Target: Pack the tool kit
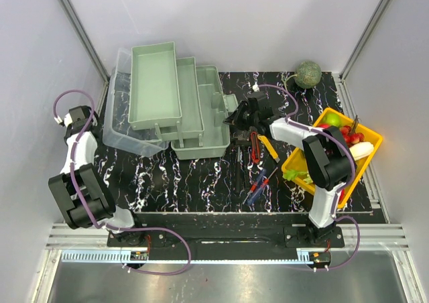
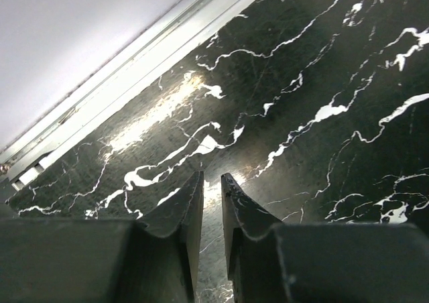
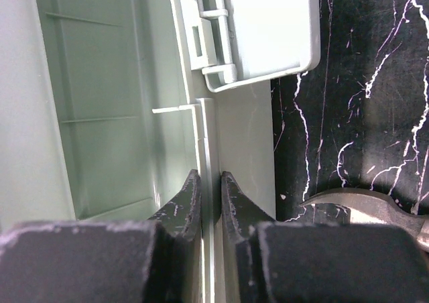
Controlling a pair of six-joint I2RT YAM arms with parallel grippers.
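The pale green toolbox (image 1: 201, 118) lies open on the bench (image 1: 201, 182), its long axis running away from the arms, with its fold-out trays (image 1: 155, 82) fanned towards the clear lid (image 1: 120, 118) on the far-left side. The right end effector (image 3: 211, 182) sits at the box's right wall, clenched on its thin rim, with the box interior to its left. Just behind it, nearer the arms, lie the red pliers (image 1: 254, 144), yellow knife (image 1: 270, 149) and screwdrivers (image 1: 258, 182). The left end effector (image 2: 211, 179) is nearly closed and empty above bare bench, well left of the box.
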